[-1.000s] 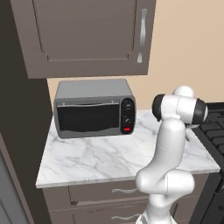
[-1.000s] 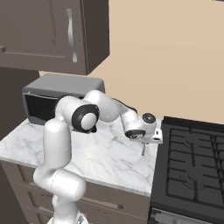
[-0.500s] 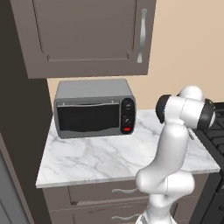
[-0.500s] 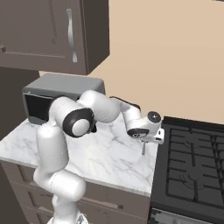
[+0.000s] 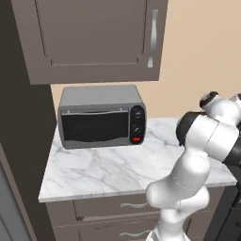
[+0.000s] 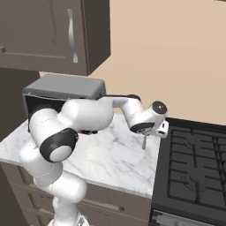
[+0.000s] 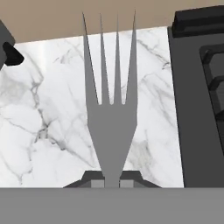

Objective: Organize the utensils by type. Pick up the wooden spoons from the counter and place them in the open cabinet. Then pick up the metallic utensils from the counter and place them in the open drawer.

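My gripper (image 6: pixel 145 133) hangs over the right end of the white marble counter (image 6: pixel 110 154), close to the stove, and is shut on a grey metal fork (image 6: pixel 144 143) that points down just above the marble. In the hand view the fork (image 7: pixel 109 118) rises from between the fingertips of the gripper (image 7: pixel 111 181), its four tines pointing across the counter (image 7: pixel 43 109) toward the wall. The wooden spoons, the open cabinet and the open drawer are out of view.
A black stove (image 6: pixel 194 167) borders the counter on the right, seen also as the stove (image 7: pixel 201 100). A grey toaster oven (image 5: pixel 101 117) stands at the back left. An upper cabinet (image 5: pixel 94 37) hangs shut above it. Shut drawer fronts (image 5: pixel 122 205) sit below.
The arm has swung a little to the right, toward the stove, carrying the fork with it. The grip on the fork is unchanged.
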Controlling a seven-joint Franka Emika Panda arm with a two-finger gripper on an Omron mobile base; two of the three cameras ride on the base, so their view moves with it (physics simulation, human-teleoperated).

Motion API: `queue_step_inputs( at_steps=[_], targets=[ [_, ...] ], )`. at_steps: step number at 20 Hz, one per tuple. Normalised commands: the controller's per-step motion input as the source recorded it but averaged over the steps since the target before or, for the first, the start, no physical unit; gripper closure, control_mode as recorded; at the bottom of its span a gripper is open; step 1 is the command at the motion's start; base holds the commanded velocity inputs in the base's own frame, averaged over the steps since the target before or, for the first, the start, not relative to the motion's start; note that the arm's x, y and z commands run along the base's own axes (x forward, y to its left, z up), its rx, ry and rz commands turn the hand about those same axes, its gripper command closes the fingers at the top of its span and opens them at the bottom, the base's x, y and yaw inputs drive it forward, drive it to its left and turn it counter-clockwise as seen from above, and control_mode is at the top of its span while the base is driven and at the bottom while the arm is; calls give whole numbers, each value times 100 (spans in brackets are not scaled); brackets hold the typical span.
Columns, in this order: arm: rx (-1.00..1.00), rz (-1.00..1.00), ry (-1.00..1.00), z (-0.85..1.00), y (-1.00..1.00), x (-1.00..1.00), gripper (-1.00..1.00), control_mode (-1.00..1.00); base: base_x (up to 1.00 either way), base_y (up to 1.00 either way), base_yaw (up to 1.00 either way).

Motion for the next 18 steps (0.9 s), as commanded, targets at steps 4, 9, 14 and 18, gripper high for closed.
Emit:
queue_step_inputs(
  at_steps=[4, 9, 14, 18],
  targets=[
    [-5, -1, -9, 58, 42, -45, 100, -100, 0, 0, 0],
    [-6, -2, 0, 48, 48, -55, 100, -100, 0, 0, 0],
    [-17, -2, 0, 39, 56, -40, 100, -100, 0, 0, 0],
    [-7, 0, 7, 36, 33, -40, 100, -100, 0, 0, 0]
  ],
)
